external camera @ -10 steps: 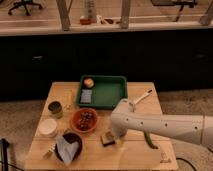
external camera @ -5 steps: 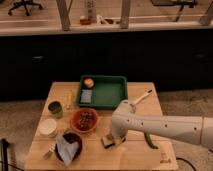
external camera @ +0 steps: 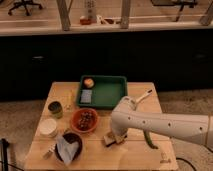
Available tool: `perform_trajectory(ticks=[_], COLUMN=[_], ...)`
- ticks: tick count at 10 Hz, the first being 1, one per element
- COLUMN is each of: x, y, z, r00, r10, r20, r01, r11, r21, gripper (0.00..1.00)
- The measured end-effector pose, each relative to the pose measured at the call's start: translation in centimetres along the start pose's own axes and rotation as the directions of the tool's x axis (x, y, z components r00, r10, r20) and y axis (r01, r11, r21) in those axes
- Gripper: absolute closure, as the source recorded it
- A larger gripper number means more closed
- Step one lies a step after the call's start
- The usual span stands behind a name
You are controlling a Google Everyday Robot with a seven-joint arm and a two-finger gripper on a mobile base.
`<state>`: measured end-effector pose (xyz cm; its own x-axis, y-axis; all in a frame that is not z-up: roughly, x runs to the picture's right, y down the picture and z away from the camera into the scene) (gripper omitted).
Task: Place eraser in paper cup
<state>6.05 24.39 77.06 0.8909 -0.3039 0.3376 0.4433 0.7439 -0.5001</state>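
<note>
The eraser (external camera: 108, 139), a small tan block, lies on the wooden table (external camera: 95, 159) in front of the orange bowl. My gripper (external camera: 114, 136) is at the end of the white arm (external camera: 160, 125), which reaches in from the right. It is right at the eraser, over its right side, and the arm hides most of it. The white paper cup (external camera: 48, 127) stands upright near the table's left edge, well to the left of the eraser.
An orange bowl (external camera: 84, 120) of dark food stands between cup and eraser. A dark bowl (external camera: 67, 146) holds a pale wrapper at front left. Also here are a green cup (external camera: 55, 108), a green tray (external camera: 107, 92) with an orange fruit and a blue-grey pad, a white utensil (external camera: 142, 96) and a green vegetable (external camera: 149, 139).
</note>
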Motion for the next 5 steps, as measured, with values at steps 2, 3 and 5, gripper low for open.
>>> perform_trajectory(ticks=[2, 3, 5], x=[0.0, -0.1, -0.2], y=[-0.4, -0.6, -0.9], z=[-1.1, -1.7, -2.6], r00=[1.0, 0.999, 0.997], r10=[-0.029, -0.044, -0.082], r20=[-0.01, -0.013, -0.014], r01=[0.029, 0.045, 0.082], r11=[0.999, 0.999, 0.996], r21=[0.013, 0.021, 0.038], gripper=[1.0, 1.0, 1.0])
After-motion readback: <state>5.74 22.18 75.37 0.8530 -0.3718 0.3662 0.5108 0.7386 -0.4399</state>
